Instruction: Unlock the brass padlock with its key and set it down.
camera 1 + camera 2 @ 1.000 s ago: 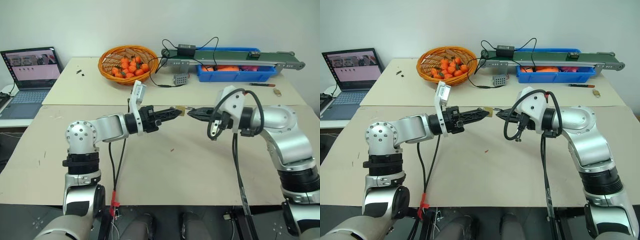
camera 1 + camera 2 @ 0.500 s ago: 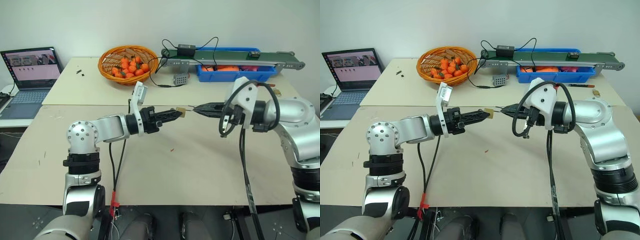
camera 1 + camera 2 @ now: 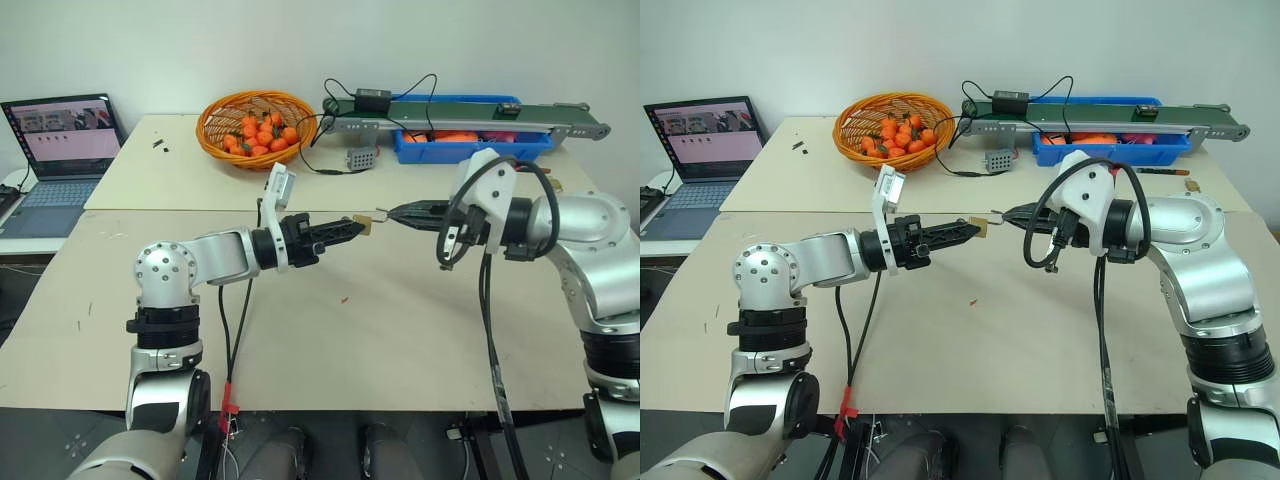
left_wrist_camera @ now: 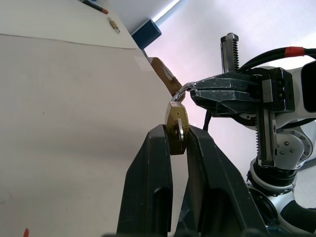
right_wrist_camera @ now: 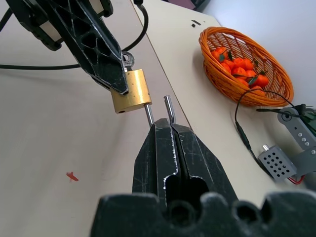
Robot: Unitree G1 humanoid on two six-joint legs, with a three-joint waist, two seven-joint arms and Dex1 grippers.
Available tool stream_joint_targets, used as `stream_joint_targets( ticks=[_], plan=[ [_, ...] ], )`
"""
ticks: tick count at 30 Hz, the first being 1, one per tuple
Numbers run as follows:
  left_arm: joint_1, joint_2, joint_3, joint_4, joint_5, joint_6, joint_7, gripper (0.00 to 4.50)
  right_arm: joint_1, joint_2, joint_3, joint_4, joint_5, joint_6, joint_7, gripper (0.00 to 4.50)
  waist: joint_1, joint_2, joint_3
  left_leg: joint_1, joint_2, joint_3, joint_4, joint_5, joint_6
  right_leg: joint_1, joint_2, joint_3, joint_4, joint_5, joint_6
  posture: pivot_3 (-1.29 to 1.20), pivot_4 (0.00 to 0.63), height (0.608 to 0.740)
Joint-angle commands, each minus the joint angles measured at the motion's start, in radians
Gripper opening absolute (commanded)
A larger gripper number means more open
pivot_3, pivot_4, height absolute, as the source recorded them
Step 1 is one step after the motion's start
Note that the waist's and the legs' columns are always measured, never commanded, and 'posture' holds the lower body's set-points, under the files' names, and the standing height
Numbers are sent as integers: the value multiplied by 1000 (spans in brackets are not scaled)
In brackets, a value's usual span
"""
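The brass padlock (image 5: 131, 91) hangs in mid-air over the table's middle, its body pinched between my left gripper's (image 3: 352, 227) black fingers (image 4: 160, 148). My right gripper (image 5: 165, 126) comes from the opposite side and is shut on the silvery shackle (image 5: 148, 114). One shackle leg sits in the body; the other leg (image 5: 169, 104) stands free beside it. A silvery rounded piece, apparently the key (image 5: 129, 59), pokes out at the padlock's far end by the left finger. In the left eye view the two gripper tips are a little apart at the padlock (image 3: 362, 224).
At the back stand an orange basket of oranges (image 3: 257, 125), a laptop (image 3: 65, 140), a blue bin (image 3: 470, 147) under a long conveyor (image 3: 480, 113) and a small grey box (image 3: 361, 158). Cables dangle from both arms over the table (image 3: 330, 340).
The right arm's elbow has swung outward to the right while its fingertips stayed at the padlock, a touch higher. The left arm and padlock have not moved.
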Motion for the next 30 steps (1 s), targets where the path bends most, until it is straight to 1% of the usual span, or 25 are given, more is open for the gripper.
stream_joint_targets(
  ticks=[1,14,19,22,25,30],
  plan=[
    [-4,0,5,-30,-15,-19,-4,29,-17,-2,-17,-15,-6,-26,-11,59,0,0,0,0,0,0,0,0,0,0,0,0,0,0,0,0,150,740],
    [-8,0,4,-25,-11,-20,-8,29,-15,-39,-47,2,-14,-27,1,59,0,0,0,0,0,0,0,0,0,0,0,0,0,0,0,0,150,740],
    [13,51,7,-15,16,1,-26,29,-18,-122,-111,56,4,6,24,59,0,0,0,0,0,0,0,0,0,0,0,0,0,0,0,0,150,740],
    [14,60,0,-13,24,2,-19,29,-9,-150,-145,66,12,6,25,59,1,0,0,0,0,0,0,0,0,0,0,0,0,0,0,0,150,740],
    [32,66,-17,-25,49,11,-21,29,4,-166,-160,72,2,-7,26,59,0,0,0,0,0,0,0,0,0,0,-2,0,0,0,0,0,150,740],
    [80,69,-64,-21,128,22,-23,29,14,-155,-164,52,9,1,10,59,-1,0,0,0,0,0,-1,0,0,0,-5,0,0,0,0,0,150,740]
  ],
)
